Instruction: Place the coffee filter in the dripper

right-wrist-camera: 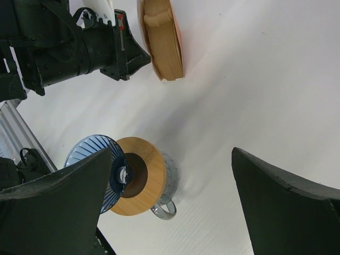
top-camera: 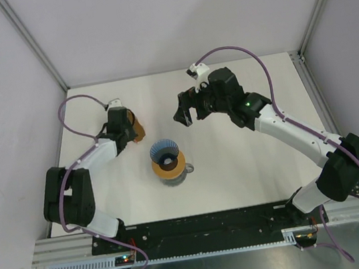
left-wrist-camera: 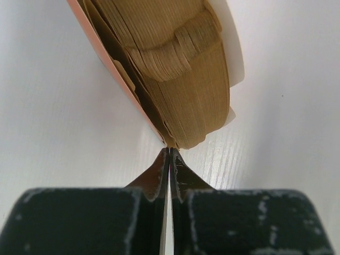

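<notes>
Since our left tool (left-wrist-camera: 170, 153) sits closed at the orange packet of tan papers (left-wrist-camera: 178, 79), we might snag several; right tool (right-wrist-camera: 170, 154) hangs open.

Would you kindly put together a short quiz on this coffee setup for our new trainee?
1. True or false: a paper filter already lies inside the blue dripper.
2. Which claw is wide open? A) left B) right C) both
3. Fill in: the dripper sits on a wooden ____ atop the glass carafe.
Key: 1 false, the dripper is empty; 2 B, the right claw; the left claw is shut at the filter stack; 3 ring.
</notes>
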Controlling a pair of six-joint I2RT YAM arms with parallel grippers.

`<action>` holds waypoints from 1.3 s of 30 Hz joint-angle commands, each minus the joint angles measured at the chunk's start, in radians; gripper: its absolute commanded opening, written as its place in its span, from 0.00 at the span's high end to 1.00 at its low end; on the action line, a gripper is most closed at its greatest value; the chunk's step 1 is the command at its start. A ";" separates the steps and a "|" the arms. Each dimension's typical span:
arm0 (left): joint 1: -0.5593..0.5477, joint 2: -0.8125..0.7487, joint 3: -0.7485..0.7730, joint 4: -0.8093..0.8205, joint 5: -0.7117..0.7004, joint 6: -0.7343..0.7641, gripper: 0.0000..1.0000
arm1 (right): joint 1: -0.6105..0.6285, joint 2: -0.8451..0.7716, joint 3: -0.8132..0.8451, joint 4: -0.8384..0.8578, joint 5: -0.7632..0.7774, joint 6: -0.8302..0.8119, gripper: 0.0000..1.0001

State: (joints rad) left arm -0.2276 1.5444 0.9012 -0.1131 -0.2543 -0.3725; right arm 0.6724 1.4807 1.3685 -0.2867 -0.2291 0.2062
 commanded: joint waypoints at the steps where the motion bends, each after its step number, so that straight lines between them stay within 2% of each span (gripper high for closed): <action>1: 0.009 -0.056 -0.006 0.052 0.019 0.025 0.96 | 0.004 -0.002 0.001 0.015 -0.016 -0.003 0.01; 8: 0.009 -0.106 -0.022 0.066 0.039 0.061 0.96 | 0.004 0.000 0.001 0.029 -0.020 -0.001 0.01; 12: 0.010 -0.143 -0.008 0.061 0.093 0.133 0.93 | 0.002 0.010 0.001 0.070 -0.016 -0.013 0.01; 15: 0.017 -0.180 -0.011 0.062 0.058 0.175 0.74 | 0.003 0.028 0.001 0.142 -0.029 -0.022 0.01; 20: 0.057 -0.229 0.015 0.060 0.059 0.208 0.49 | 0.009 0.079 0.003 0.289 -0.067 -0.028 0.01; 24: 0.122 -0.233 0.047 0.053 0.082 0.180 0.34 | 0.024 0.132 0.012 0.415 -0.061 -0.037 0.01; 27: 0.181 -0.206 0.070 0.049 0.124 0.144 0.33 | 0.041 0.226 0.073 0.454 -0.076 -0.043 0.01; 33: 0.223 -0.097 0.108 0.035 0.163 0.084 0.40 | 0.061 0.475 0.350 0.287 -0.061 -0.056 0.01; 39: 0.252 -0.026 0.158 0.035 0.184 0.064 0.45 | 0.080 0.554 0.387 0.300 -0.073 -0.031 0.01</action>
State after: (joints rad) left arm 0.0013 1.4929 0.9955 -0.0887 -0.1013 -0.2733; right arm 0.7395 2.0117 1.7008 0.0067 -0.2970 0.1654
